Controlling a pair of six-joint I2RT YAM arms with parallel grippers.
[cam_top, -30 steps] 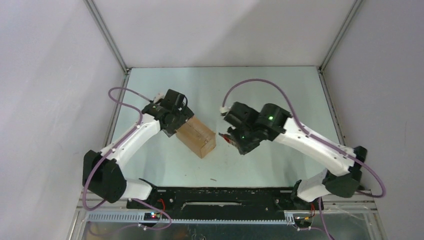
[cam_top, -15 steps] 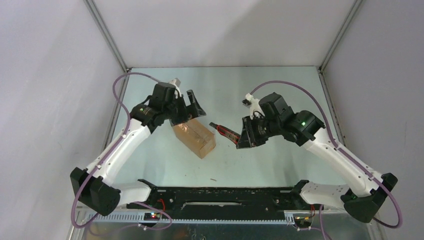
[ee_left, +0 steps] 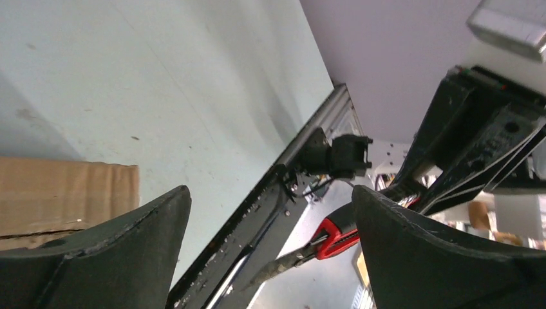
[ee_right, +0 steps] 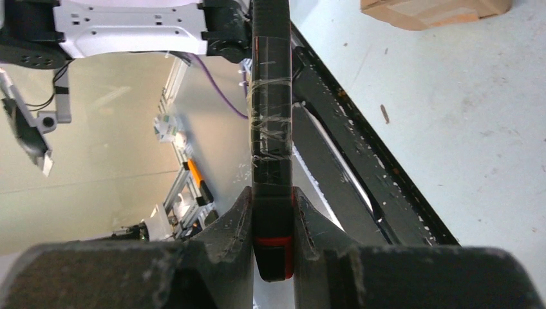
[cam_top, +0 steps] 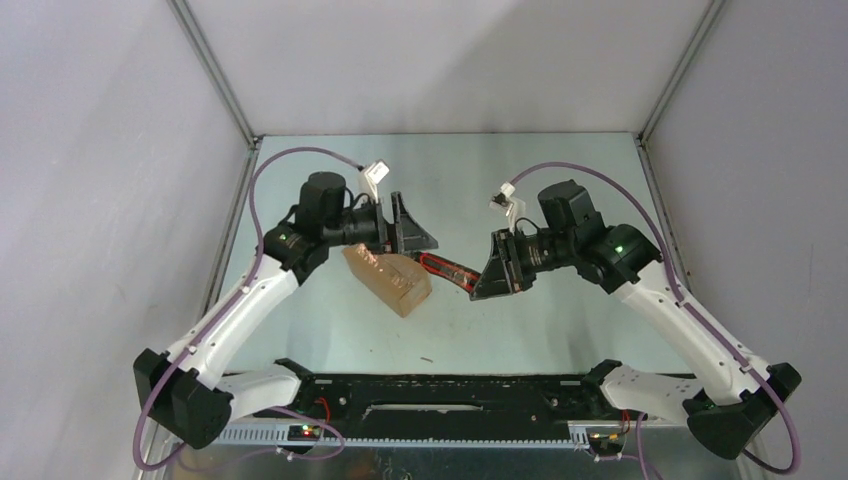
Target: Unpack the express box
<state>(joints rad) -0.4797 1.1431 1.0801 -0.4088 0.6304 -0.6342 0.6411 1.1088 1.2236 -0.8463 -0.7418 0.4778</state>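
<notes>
The express box, a small brown carton, lies on the table at centre left. It shows at the lower left of the left wrist view and at the top right of the right wrist view. My left gripper is open and empty, raised above the box's far end and pointing right; its jaws stand wide apart. My right gripper is shut on the red-and-black utility knife, gripping its handle. The knife tip points left, held high above the table, and shows between the left jaws.
The black base rail runs along the near table edge. Metal frame posts and grey walls close in the left, right and back. A small dark speck lies on the table in front of the box.
My left gripper has lifted off the box's far end, stayed open and swung right. My right arm has drawn back to the right and raised the knife, its tip now towards my left gripper.
</notes>
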